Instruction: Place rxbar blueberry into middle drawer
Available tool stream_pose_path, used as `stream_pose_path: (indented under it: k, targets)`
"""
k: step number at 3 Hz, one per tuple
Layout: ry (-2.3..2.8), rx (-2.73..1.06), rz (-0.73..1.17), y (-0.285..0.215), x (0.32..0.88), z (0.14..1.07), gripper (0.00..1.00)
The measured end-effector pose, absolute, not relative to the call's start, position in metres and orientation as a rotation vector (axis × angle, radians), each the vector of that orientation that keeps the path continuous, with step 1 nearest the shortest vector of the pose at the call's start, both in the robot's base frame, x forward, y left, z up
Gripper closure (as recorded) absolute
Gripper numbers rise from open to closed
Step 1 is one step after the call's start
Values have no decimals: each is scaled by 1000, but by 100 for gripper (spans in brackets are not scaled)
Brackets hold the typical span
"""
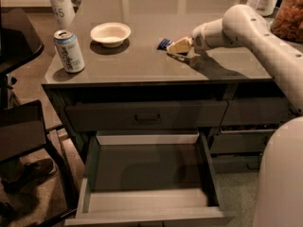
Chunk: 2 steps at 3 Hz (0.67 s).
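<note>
The rxbar blueberry [164, 43] lies flat on the grey counter, right of the bowl; only its dark blue left end shows. My gripper [178, 46] is down at the counter directly against the bar's right side, covering the rest of it, with the white arm [246, 27] reaching in from the right. The middle drawer [147, 171] stands pulled out below the counter, its grey floor bare and its pale walls visible.
A white-and-blue soda can [69, 51] stands at the counter's left front, with a white bowl [110, 33] behind it. A closed dark drawer with a handle [147, 117] sits above the open one. A black chair [21, 136] is at left. Jars [289, 13] stand at the back right.
</note>
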<state>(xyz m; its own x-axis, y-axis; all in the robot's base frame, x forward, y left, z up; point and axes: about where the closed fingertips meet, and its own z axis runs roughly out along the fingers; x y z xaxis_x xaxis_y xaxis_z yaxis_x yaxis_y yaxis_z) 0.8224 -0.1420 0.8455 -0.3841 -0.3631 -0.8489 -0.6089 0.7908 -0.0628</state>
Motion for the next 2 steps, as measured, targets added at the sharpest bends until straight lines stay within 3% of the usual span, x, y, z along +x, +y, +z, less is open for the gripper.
stream_pose_path:
  k: [1,2]
  targets:
    - [1998,-723,327,-142,823,844,39]
    - [1984,-726,336,-141,821,843,61]
